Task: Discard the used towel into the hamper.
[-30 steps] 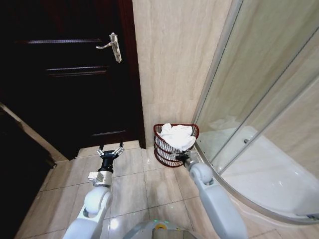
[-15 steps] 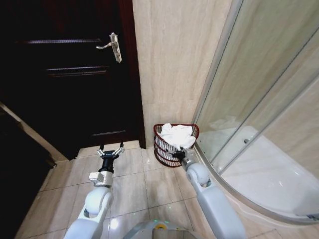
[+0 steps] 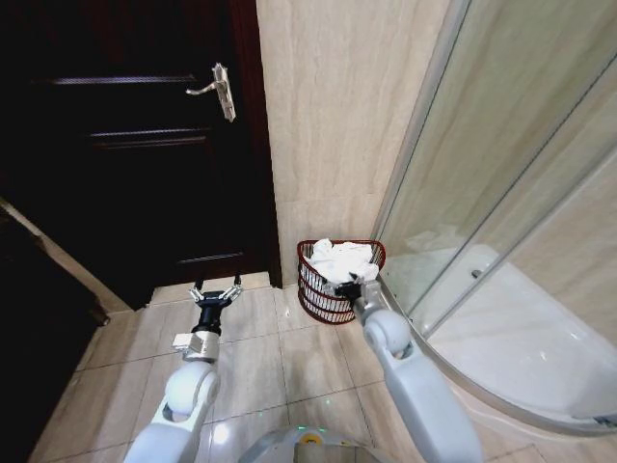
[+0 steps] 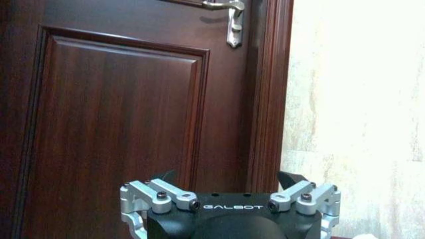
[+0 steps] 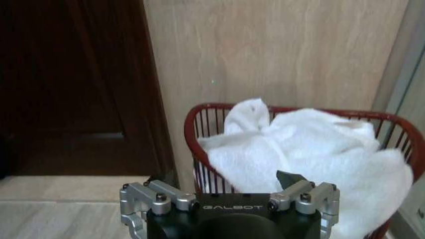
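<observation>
The hamper (image 3: pixel 318 289), a round dark red wire basket, stands on the floor against the beige wall, between the door and the shower. The white towel (image 3: pixel 342 258) lies bunched inside it and spills over the rim. My right gripper (image 3: pixel 349 287) hovers just in front of the hamper's near rim, open and holding nothing. The right wrist view shows the towel (image 5: pixel 305 144) heaped in the hamper (image 5: pixel 199 112) just beyond the right gripper (image 5: pixel 229 178), whose jaws are spread. My left gripper (image 3: pixel 214 294) is open above the floor tiles, facing the door.
A dark wooden door (image 3: pixel 135 145) with a silver handle (image 3: pixel 220 89) fills the left side. The curved glass shower enclosure (image 3: pixel 482 193) and its white tray (image 3: pixel 521 338) stand to the right of the hamper. Beige floor tiles (image 3: pixel 289 357) lie open in front.
My right gripper has risen slightly in front of the hamper. The towel stays in the hamper, and the left arm has not moved.
</observation>
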Controlling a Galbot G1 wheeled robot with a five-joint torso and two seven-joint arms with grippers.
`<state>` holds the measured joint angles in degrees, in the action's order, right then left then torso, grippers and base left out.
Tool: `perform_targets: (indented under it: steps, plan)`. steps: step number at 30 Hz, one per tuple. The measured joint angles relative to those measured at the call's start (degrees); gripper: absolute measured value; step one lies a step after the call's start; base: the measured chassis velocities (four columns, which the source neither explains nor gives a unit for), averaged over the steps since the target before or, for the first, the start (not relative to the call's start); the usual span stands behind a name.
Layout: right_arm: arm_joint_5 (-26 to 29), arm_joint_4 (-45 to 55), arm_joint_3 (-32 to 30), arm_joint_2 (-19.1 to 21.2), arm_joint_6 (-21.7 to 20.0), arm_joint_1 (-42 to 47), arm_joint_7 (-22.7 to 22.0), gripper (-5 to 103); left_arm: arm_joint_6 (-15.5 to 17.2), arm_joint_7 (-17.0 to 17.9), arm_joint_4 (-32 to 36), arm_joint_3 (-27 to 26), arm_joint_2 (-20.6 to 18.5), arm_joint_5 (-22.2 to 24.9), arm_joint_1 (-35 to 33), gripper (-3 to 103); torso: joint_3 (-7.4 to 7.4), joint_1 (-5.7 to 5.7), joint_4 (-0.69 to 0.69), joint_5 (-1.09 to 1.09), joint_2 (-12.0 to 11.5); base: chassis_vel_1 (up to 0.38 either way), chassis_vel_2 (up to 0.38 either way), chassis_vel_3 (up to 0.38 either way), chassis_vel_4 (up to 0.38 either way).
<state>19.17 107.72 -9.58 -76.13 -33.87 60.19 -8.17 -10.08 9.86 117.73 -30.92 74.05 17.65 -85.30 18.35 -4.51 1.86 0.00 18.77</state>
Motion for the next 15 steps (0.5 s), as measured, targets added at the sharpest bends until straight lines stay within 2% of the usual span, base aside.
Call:
perform_targets:
  steps: [8,12,13,15]
  plan:
    - [1.2,-1.4,1.2,-1.0,1.8,0.6,1.4,100,-0.1,-0.1,0.1,-0.2,0.1,0.1,-0.2,100,0.00,0.00,0.00,-0.01,0.0,0.000,0.000,0.000,0.000]
    - [2.4,-4.8,1.7,-1.3,7.4,0.6,6.5,100,-0.2,-0.1,0.1,-0.4,0.2,0.2,-0.1,100,0.00,0.00,0.00,0.00,0.0,0.000,0.000,0.000,0.000]
    - [2.4,-4.8,1.7,-1.3,7.4,0.6,6.5,100,-0.2,-0.1,0.1,-0.4,0.2,0.2,-0.1,100,0.00,0.00,0.00,0.00,0.0,0.000,0.000,0.000,0.000]
    - [3.1,-6.0,1.7,-1.5,10.0,0.5,9.2,100,-0.3,-0.2,0.1,-0.7,0.2,0.3,-0.2,100,0.00,0.00,0.00,-0.01,0.0,0.000,0.000,0.000,0.000]
